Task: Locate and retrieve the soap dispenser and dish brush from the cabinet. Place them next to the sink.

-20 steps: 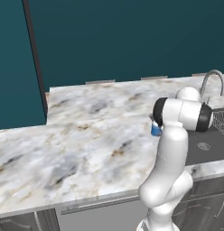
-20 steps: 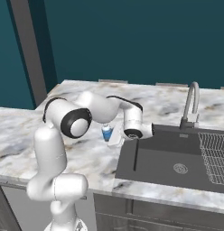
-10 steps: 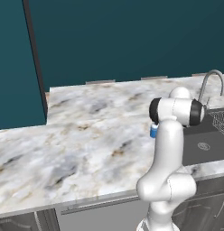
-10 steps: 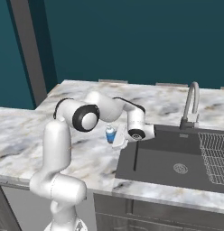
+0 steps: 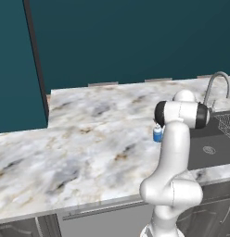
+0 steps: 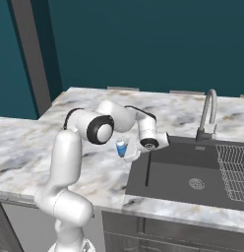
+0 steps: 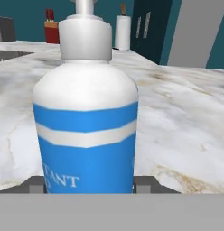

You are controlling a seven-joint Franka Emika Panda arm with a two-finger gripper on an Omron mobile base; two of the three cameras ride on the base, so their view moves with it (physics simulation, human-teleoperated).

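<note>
Claw (image 6: 130, 156) clamped on the soap dispenser (image 6: 121, 146), low in the centre of the right base frame, just left of the sink's (image 6: 173, 172) far corner. In the hand view the soap dispenser (image 7: 86, 117) stands upright and fills the middle of the frame, the two dark fingertips (image 7: 38, 185) flanking its base; whether its bottom already rests on the marble table (image 7: 186, 122) cannot be told. In the left base frame the soap dispenser (image 5: 157, 134) peeks out at right of centre, tucked against the arm's upper link, over the table (image 5: 89, 139) and beside the sink (image 5: 214, 148).

Compared with a second ago, the dispenser and hand have shifted a little toward the sink's left edge in the right base view, and the elbow joint has swung rightward; the jaws have not altered their spread. That suggests the bottle is near its drop-off spot beside the basin, with release yet to come and the brush still to be fetched.

The arm rises from the lower left of the right base frame, folds sharply at a dark-banded elbow at left of centre, then reaches right with the wrist turned so the hand comes at the bottle from the side. The chrome faucet (image 6: 208, 115) stands beyond, at upper right of centre.
</note>
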